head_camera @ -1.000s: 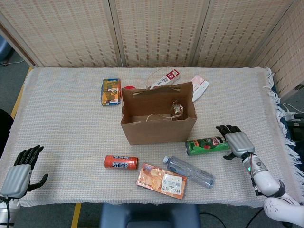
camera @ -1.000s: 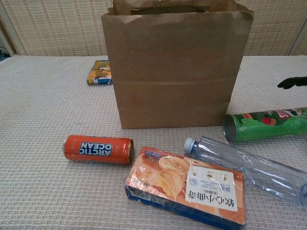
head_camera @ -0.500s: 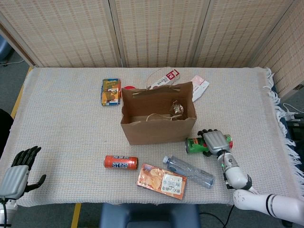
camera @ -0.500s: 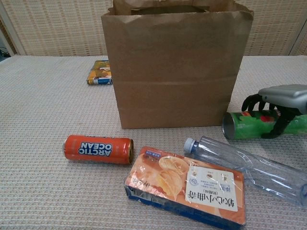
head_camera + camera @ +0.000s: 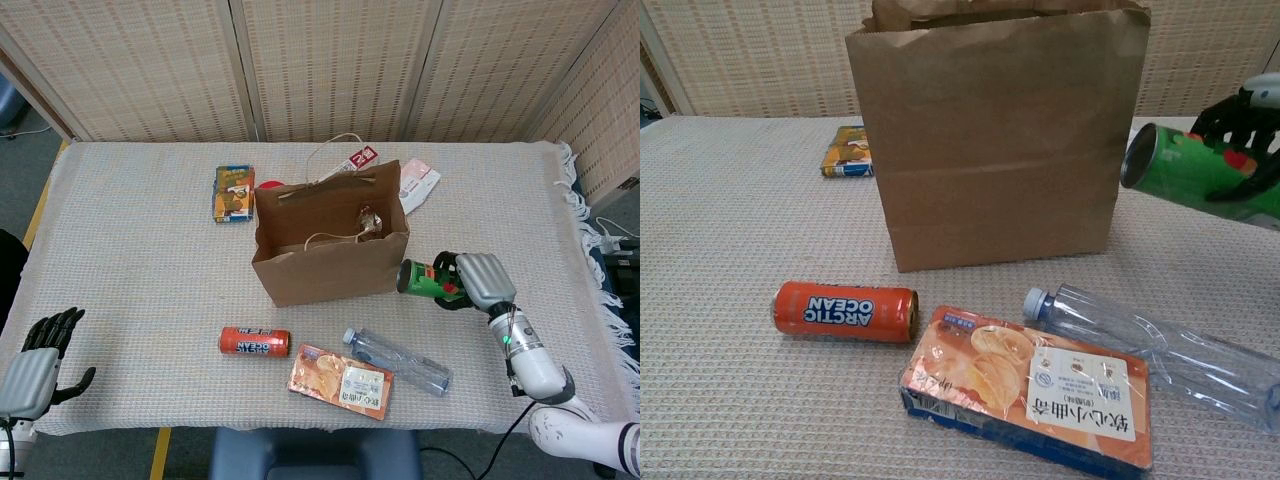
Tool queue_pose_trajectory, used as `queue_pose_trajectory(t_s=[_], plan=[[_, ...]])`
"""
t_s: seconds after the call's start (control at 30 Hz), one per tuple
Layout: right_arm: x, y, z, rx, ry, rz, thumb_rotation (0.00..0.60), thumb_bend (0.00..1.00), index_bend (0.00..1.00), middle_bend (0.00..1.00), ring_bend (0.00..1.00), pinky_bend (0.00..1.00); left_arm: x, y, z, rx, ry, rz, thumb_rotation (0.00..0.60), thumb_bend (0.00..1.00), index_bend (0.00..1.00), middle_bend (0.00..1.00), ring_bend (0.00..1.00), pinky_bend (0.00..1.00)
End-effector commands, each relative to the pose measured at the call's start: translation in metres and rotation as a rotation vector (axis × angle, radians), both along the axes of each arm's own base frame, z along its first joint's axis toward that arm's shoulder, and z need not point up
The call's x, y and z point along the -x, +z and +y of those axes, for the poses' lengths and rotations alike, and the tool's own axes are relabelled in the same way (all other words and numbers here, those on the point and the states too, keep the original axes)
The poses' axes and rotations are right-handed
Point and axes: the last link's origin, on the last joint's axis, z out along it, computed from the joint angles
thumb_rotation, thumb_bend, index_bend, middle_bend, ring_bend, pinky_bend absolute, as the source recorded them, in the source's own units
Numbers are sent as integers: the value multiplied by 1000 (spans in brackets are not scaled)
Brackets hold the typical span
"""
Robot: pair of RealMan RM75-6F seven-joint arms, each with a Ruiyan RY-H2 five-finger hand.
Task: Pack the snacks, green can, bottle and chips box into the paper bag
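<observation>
The green can (image 5: 424, 280), gripped sideways in the right hand (image 5: 478, 279) with fingers wrapped round its body, hangs lifted off the table (image 5: 130, 250) just right of the paper bag (image 5: 328, 262), its open end turned toward the bag's side wall. The bag stands upright and open on the woven cloth, a small wrapped snack (image 5: 370, 222) visible inside it. In front of the bag lie an orange can (image 5: 254, 342) on its side, a clear plastic bottle (image 5: 397, 360) and an orange snack pack (image 5: 340, 380), the pack resting between the orange can and the bottle. Left of the bag and toward the rear sits a small colourful box (image 5: 233, 193); behind the bag, a red-and-white carton (image 5: 352, 164) and a pale packet (image 5: 417, 186) lie partly hidden. Far to the bag's front left, off the table's corner, the left hand (image 5: 42, 361) holds nothing, fingers spread apart
</observation>
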Motion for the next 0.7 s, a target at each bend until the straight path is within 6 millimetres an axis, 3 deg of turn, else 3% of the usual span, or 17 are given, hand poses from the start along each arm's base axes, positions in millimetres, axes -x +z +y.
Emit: queue_pose_trajectory(t_s=[0.03, 0.23, 0.37, 0.5, 0.7], plan=[[-24, 47, 4, 112, 74, -134, 600, 322, 735, 633, 674, 742, -1, -1, 0, 0, -2, 1, 600, 329, 0, 0, 0, 8], [-72, 89, -6, 259, 173, -312, 600, 322, 735, 633, 672, 742, -2, -2, 1, 5, -7, 1, 600, 329, 0, 0, 0, 8], [-107, 100, -17, 341, 238, -363, 600, 322, 735, 633, 666, 743, -3, -3, 2, 12, -8, -3, 600, 329, 0, 0, 0, 8], [-143, 93, -29, 377, 285, -377, 600, 322, 732, 633, 661, 743, -3, -4, 2, 19, -12, -6, 600, 329, 0, 0, 0, 8], [-195, 61, -50, 395, 319, -405, 600, 322, 728, 633, 656, 740, -4, -3, 1, 29, -12, -24, 600, 329, 0, 0, 0, 8]])
